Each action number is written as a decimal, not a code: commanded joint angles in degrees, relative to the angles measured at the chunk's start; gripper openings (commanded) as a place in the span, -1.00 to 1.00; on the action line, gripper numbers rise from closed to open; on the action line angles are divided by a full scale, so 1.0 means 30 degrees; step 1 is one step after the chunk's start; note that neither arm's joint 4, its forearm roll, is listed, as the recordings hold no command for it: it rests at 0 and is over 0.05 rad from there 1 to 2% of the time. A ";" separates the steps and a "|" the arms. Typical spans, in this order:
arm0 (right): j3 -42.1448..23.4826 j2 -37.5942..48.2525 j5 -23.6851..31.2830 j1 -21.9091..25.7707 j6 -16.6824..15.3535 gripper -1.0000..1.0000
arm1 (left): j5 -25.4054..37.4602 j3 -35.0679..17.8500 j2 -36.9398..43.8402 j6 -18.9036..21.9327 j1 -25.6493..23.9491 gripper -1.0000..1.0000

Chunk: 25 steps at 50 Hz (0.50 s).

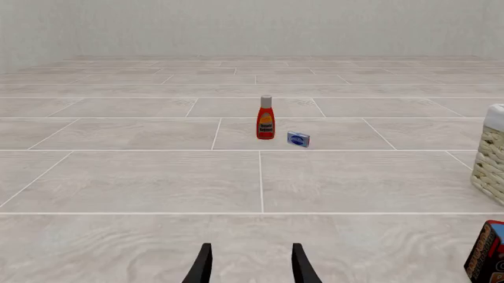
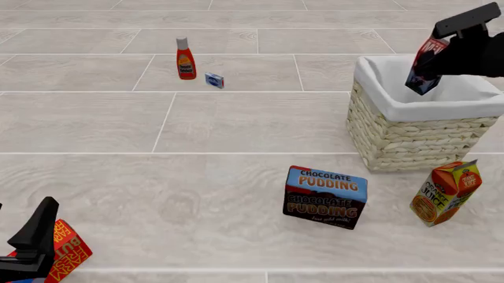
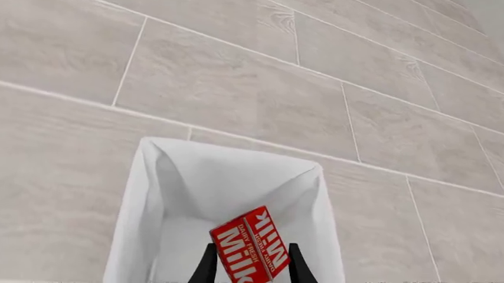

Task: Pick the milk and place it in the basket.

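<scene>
The right gripper [image 3: 250,268] has its jaws clamped on the milk [image 2: 426,65], a red carton lettered "Milk", held tilted above the cloth-lined basket [image 2: 393,132] on the floor to the right. The placing step looks underway; next likely means lowering and letting go. The left gripper [image 1: 250,265], jaws apart and empty, hangs near the left corner. In front stands a "Chocolate Pudding" box [image 2: 325,196].

Right gripper [image 3: 249,265] clamped, left gripper [image 1: 251,264] parted
</scene>
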 commanded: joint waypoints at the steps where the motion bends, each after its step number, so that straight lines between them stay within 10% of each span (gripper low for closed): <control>1: 0.0110 0.0309 -0.0661 0.0061 0.0667 -1.00 | -0.0001 0.0000 0.0002 -0.0003 -0.0004 1.00; 25: 0.0000 0.1122 -0.0705 -0.0189 0.0719 -1.00 | -0.0001 0.0000 0.0006 0.0000 -0.0002 1.00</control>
